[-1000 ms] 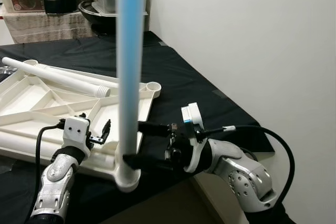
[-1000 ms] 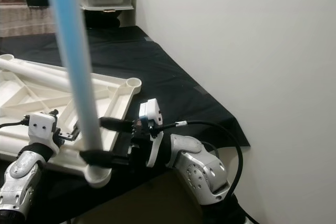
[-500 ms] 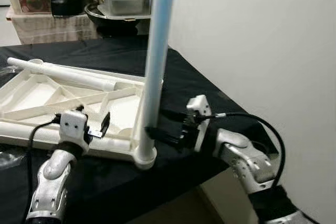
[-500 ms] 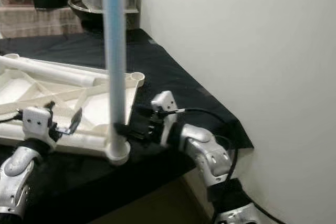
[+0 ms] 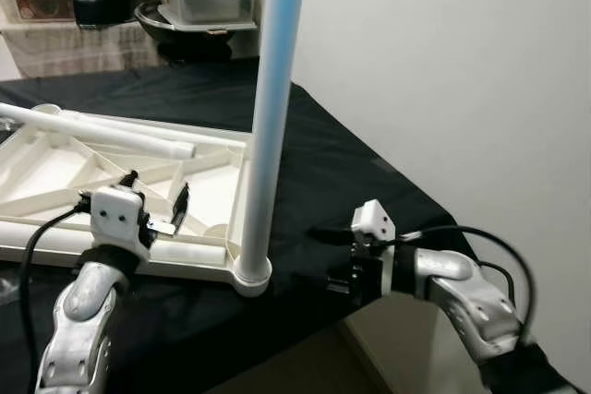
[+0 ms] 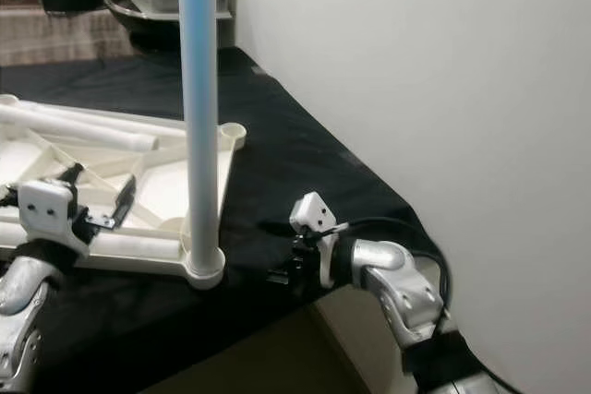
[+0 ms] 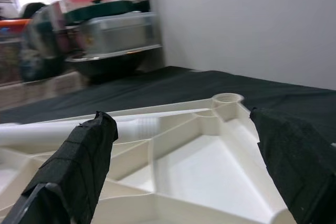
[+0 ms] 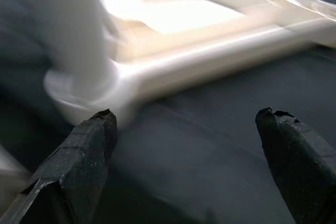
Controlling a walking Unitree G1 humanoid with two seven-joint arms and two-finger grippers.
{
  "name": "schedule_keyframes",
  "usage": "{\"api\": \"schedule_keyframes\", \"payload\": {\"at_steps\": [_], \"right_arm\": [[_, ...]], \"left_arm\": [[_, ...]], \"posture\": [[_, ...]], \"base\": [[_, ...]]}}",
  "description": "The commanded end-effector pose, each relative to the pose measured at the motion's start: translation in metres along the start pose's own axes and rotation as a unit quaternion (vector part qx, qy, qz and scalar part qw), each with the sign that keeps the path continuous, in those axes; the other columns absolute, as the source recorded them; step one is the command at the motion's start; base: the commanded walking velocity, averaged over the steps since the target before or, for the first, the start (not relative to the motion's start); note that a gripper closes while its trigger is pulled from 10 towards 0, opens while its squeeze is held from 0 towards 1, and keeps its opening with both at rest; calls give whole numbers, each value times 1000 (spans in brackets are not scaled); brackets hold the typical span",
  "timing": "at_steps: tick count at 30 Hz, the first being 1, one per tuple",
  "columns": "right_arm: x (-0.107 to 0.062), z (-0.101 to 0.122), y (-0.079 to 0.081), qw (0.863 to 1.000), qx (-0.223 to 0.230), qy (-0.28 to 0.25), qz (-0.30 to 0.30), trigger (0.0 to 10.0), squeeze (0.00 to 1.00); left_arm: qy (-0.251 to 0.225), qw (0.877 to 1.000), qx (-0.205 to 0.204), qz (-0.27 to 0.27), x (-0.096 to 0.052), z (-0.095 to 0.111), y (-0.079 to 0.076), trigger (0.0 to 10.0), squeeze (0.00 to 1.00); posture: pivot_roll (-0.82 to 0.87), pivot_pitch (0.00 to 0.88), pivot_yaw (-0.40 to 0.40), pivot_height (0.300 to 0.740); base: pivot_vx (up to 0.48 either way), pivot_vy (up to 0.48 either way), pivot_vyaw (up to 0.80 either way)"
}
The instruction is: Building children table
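Looking down, I see the blue leg standing upright in the near corner socket of the white tabletop lying upside down. My right gripper sits beside it, jaws spread, touching nothing; my left gripper hovers spread over the tabletop.

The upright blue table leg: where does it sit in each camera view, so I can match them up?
Left eye view: upright blue table leg, centre, in the near corner socket of the white tabletop frame.
Right eye view: left of centre.
Left wrist view: cannot make it out.
Right wrist view: blurred pale column beyond the right gripper.
Shared landmark: the corner socket.
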State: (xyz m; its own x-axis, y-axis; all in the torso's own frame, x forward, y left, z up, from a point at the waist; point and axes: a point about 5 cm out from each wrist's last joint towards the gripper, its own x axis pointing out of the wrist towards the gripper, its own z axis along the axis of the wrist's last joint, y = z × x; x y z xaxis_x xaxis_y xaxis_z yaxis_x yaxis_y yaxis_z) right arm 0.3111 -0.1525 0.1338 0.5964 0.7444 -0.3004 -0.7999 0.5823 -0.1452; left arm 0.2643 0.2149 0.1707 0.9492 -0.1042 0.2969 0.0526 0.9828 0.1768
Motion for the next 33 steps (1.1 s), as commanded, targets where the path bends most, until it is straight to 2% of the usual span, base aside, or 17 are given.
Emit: {"api": "schedule_keyframes", "payload": {"at_steps": [1, 2, 3, 4, 5, 8, 10, 12, 14, 17, 18, 19, 21, 25, 26, 33], "right_arm": [[1, 1, -19, 996, -14, 10, -87, 10000, 1000], [1, 1, -19, 996, -14, 10, -87, 10000, 1000], [1, -1, -26, 992, -11, 23, -123, 10000, 267], [0, -1, -29, 989, -9, 34, -142, 10000, 0], [-1, -5, -32, 985, -10, 58, -164, 10000, 0], [-2, -9, -33, 982, -10, 75, -174, 10000, 0], [-5, -14, -39, 971, -3, 86, -222, 10000, 0], [-5, -16, -42, 967, -7, 84, -241, 10000, 0], [-2, -17, -46, 959, 9, 77, -273, 10000, 0], [1, -16, -45, 956, 22, 61, -285, 10000, 0], [1, -16, -45, 956, 22, 61, -285, 10000, 0], [4, -16, -43, 955, 52, 41, -289, 10000, 0], [7, -14, -38, 955, 68, 26, -286, 10000, 0], [15, -9, -31, 958, 59, 12, -279, 10000, 0], [18, -7, -26, 961, 40, 13, -273, 10000, 0], [27, -1, -20, 965, 14, 5, -262, 10000, 0]], "left_arm": [[11, 1000, 2, -3, -7, 1, -7, 10000, 0], [11, 1000, 2, -3, -7, 1, -7, 10000, 0], [16, 1000, -1, -4, -12, 2, -12, 10000, 0], [19, 1000, -5, -4, -16, 2, -15, 10000, 0], [20, 1000, -8, -5, -20, 3, -20, 10000, 0], [23, 1000, -13, -6, -24, 3, -24, 10000, 0], [33, 999, -17, -2, -31, 2, -31, 10000, 0], [37, 999, -18, 1, -33, 3, -32, 10000, 0], [47, 999, -14, 19, -40, 3, -33, 10000, 0], [54, 998, -6, 42, -45, 1, -32, 10000, 0], [54, 998, -6, 42, -45, 1, -32, 10000, 0], [58, 997, -4, 54, -47, 0, -31, 10000, 0], [61, 996, -5, 66, -48, -1, -32, 10000, 0], [67, 995, -6, 72, -50, -2, -36, 10000, 0], [68, 995, -7, 73, -50, -2, -38, 10000, 0], [69, 995, -13, 74, -49, -1, -45, 10000, 0]], "posture": [[79, 0, -127, 740], [79, 0, -127, 740], [84, 0, -126, 740], [84, 0, -126, 740], [90, 0, -125, 740], [92, 0, -125, 740], [95, 0, -120, 740], [95, 0, -120, 740], [99, 0, -119, 740], [102, 0, -121, 740], [102, 0, -121, 740], [102, 0, -121, 740], [102, 0, -121, 740], [102, 0, -120, 740], [99, 0, -119, 740], [98, 0, -123, 740]], "base": [[0, 0, 0], [0, 0, 0], [0, 0, 0], [0, 0, 0], [0, 0, 0], [0, 0, 0], [0, 0, 0], [0, 0, 0], [0, 0, 0], [0, 0, 0], [0, 0, 0], [0, 0, 0], [0, 0, 0], [0, -289, 0], [0, -480, 800], [0, -480, 800]]}}
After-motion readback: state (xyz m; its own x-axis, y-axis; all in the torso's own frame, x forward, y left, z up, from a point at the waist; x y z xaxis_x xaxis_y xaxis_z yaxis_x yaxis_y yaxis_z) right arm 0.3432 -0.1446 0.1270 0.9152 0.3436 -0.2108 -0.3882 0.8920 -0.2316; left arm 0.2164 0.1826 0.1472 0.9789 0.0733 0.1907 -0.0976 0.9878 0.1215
